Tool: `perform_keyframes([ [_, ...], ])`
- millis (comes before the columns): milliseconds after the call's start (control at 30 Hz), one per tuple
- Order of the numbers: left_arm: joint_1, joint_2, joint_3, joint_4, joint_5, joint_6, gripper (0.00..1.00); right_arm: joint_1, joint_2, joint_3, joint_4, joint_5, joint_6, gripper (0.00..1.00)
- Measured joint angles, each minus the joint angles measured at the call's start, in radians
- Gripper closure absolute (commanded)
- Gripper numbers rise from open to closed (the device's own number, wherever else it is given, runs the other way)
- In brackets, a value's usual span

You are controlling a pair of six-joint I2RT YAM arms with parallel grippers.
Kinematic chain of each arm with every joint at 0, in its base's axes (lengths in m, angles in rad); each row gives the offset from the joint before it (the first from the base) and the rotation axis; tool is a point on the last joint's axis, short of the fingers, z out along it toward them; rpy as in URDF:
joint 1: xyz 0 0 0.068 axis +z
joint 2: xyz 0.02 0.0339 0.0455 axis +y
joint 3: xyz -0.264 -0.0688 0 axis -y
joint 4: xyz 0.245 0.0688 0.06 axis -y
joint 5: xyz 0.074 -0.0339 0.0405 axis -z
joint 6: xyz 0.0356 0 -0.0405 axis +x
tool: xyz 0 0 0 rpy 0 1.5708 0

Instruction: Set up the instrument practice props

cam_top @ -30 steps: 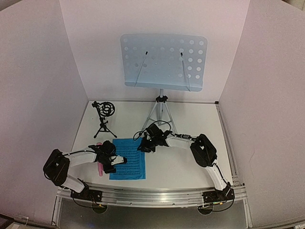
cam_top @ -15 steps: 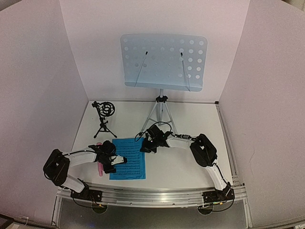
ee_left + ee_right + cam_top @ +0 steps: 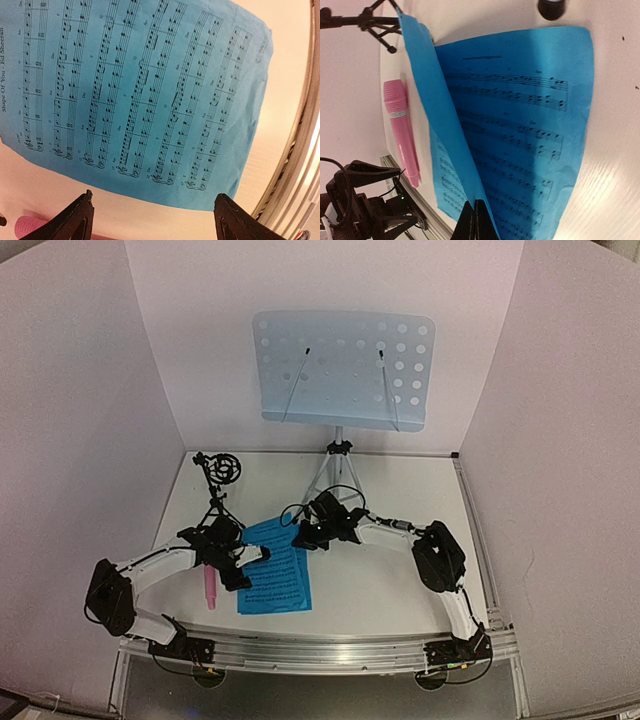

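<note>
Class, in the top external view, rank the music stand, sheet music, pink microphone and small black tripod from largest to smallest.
1. music stand
2. sheet music
3. small black tripod
4. pink microphone
The left arm hides part of the microphone, so the last two are unsure.

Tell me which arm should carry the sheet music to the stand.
Right. The right gripper is shut on the sheet music, one edge lifted, nearer the music stand. The left gripper is open, holding nothing.
</note>
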Motion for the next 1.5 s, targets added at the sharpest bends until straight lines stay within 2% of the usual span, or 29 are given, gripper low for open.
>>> perform_keyframes([
  [267, 0.028, -0.248, 0.014, -0.004, 0.138, -0.191, 0.11, 0.063, -0.184, 0.022, -0.152, -0.009, -0.136, 1.00],
  [433, 0.044, -0.383, 0.021, 0.057, 0.168, -0.324, 0.07, 0.105, -0.260, 0.147, -0.310, -0.005, -0.250, 1.00],
  [600, 0.064, -0.436, 0.047, 0.110, 0.170, -0.451, 0.02, 0.122, -0.346, 0.294, -0.417, -0.009, -0.366, 1.00],
  [767, 0.087, -0.438, 0.050, 0.164, 0.179, -0.587, 0.00, 0.122, -0.398, 0.480, -0.507, -0.021, -0.494, 1.00],
  [967, 0.151, -0.412, 0.059, 0.291, 0.290, -0.731, 0.00, 0.122, -0.424, 0.627, -0.579, -0.054, -0.626, 1.00],
  [1200, 0.181, -0.349, 0.066, 0.574, 0.498, -0.866, 0.00, 0.123, -0.432, 0.657, -0.616, -0.113, -0.734, 1.00],
  [1400, 0.187, -0.222, 0.094, 0.815, 0.629, -1.027, 0.01, 0.124, -0.430, 0.687, -0.633, -0.145, -0.795, 1.00],
  [1500, 0.190, -0.197, 0.086, 0.904, 0.676, -1.102, 0.05, 0.124, -0.430, 0.707, -0.631, -0.157, -0.824, 1.00],
])
